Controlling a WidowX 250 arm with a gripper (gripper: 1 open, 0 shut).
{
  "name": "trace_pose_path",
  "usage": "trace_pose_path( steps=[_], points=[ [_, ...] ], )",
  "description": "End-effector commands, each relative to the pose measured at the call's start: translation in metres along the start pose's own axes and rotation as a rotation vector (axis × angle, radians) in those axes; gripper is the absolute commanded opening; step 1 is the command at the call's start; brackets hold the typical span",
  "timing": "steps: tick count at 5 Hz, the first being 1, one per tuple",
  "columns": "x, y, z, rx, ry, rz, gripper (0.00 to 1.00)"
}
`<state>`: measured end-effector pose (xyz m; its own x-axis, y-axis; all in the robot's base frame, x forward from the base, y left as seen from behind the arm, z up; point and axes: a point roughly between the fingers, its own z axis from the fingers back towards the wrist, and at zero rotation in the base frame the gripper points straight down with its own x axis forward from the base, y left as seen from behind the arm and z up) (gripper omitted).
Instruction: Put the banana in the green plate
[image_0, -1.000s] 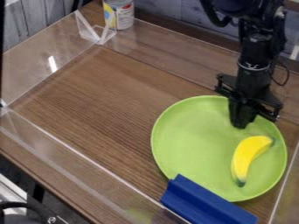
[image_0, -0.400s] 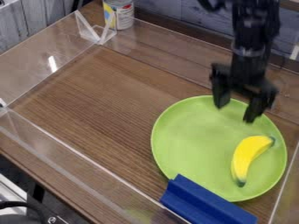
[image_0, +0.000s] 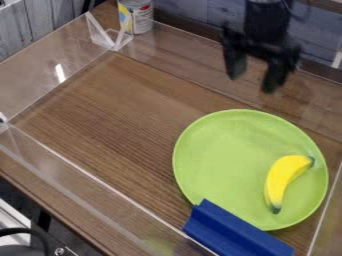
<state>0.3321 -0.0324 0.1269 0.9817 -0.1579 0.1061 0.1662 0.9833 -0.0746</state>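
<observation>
The banana (image_0: 285, 180), small, curved and yellow, lies on the right half of the green plate (image_0: 227, 160), a large round lime-green plate on the wooden table. My gripper (image_0: 255, 72) hangs well above the table behind the plate's far rim, pointing down. Its two dark fingers (image_0: 235, 62) stand apart with nothing between them. The banana lies free, clear of the fingers.
A dark blue ridged block (image_0: 235, 233) sits at the plate's near edge. Clear acrylic walls (image_0: 54, 72) fence the table on the left and front. A bottle (image_0: 134, 15) stands beyond the wall at the back left.
The gripper stood low over the plate beside the banana; it has opened, risen and moved back-left away from the plate. The banana stays where it lay.
</observation>
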Motion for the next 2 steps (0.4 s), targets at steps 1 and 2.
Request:
trace_pose_path(
  steps=[1,2],
  points=[
    [-0.017,0.015,0.032,0.012,-0.051,-0.026,1.00],
    [-0.024,-0.007,0.022,0.006,-0.042,-0.052,1.00]
  ],
)
